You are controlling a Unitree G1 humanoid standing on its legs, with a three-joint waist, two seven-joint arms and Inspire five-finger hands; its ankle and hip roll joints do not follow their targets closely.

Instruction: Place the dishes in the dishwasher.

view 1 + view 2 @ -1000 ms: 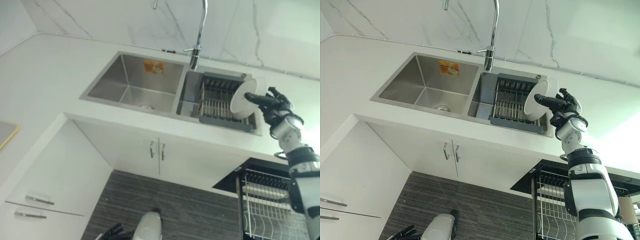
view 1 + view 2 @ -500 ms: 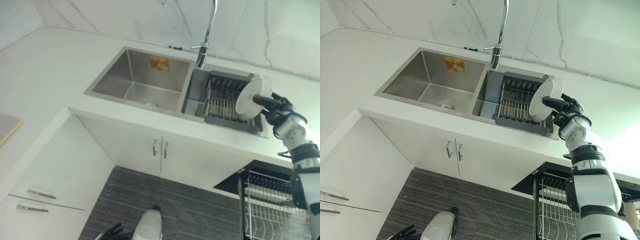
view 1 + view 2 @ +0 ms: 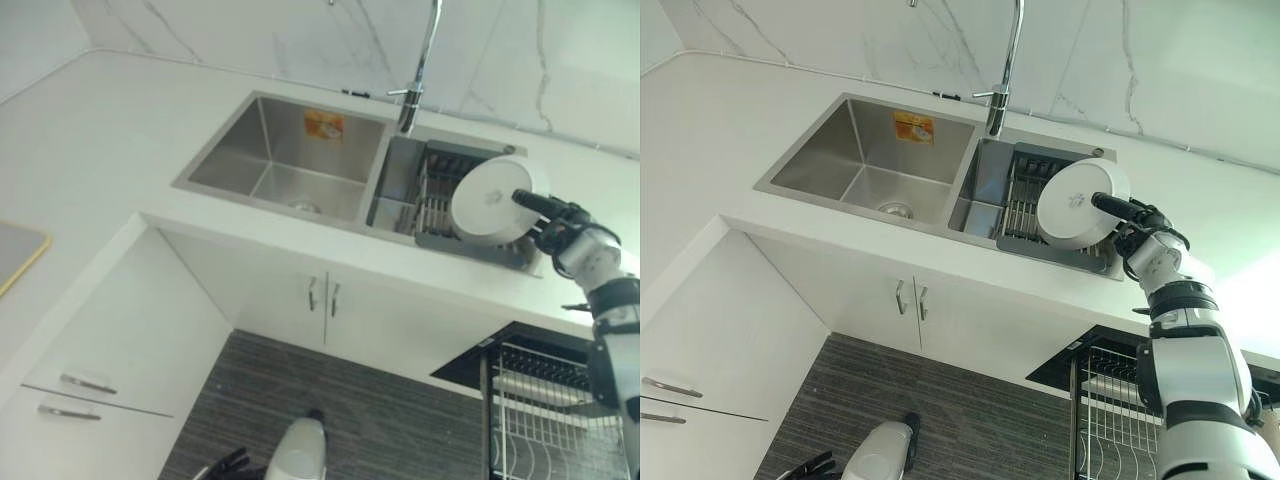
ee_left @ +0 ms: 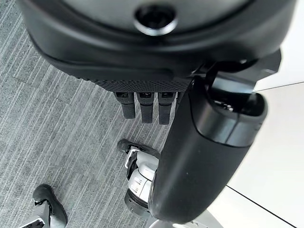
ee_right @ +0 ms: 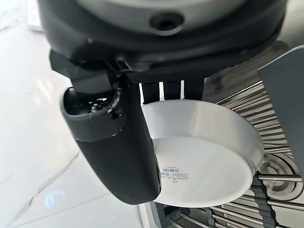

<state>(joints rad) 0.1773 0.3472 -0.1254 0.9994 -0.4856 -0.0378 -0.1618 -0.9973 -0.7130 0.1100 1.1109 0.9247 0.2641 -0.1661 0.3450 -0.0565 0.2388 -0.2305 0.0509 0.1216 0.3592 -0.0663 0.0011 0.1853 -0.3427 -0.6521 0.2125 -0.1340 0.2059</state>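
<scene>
At sink rack (image 3: pixel 437 205): plate (image 3: pixel 488 201), right robot hand (image 3: pixel 562 223)

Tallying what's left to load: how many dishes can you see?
1: a white dish pinched in the right hand, still resting in the drying rack in the sink. Others may sit hidden behind it.

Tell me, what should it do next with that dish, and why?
Probably carry the dish down and rightward toward the dishwasher rack. The right hand has just gripped it in the sink rack, and the dishwasher rack stands open below.
</scene>
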